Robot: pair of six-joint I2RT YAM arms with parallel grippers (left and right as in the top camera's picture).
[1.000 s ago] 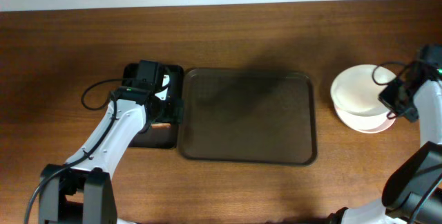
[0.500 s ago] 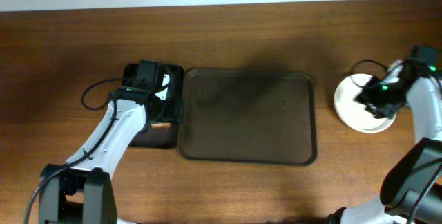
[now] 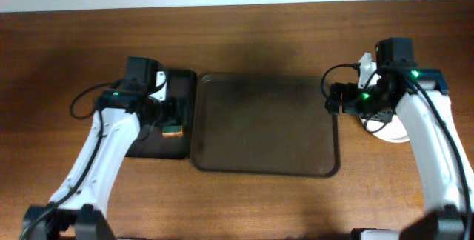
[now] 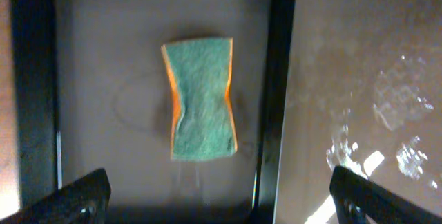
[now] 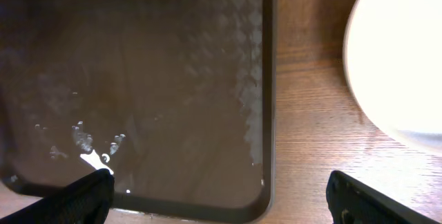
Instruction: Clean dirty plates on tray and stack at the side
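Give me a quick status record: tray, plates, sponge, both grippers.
tray: dark brown, centre of the table, no plates on it, wet-looking glints on its surface
plates: white, on the table right of the tray, partly hidden by the right arm from overhead; count unclear
sponge: green with an orange edge, lying in the small black tray left of the brown one
left gripper: open, above the sponge, holding nothing
right gripper: open, over the tray's right edge, holding nothing
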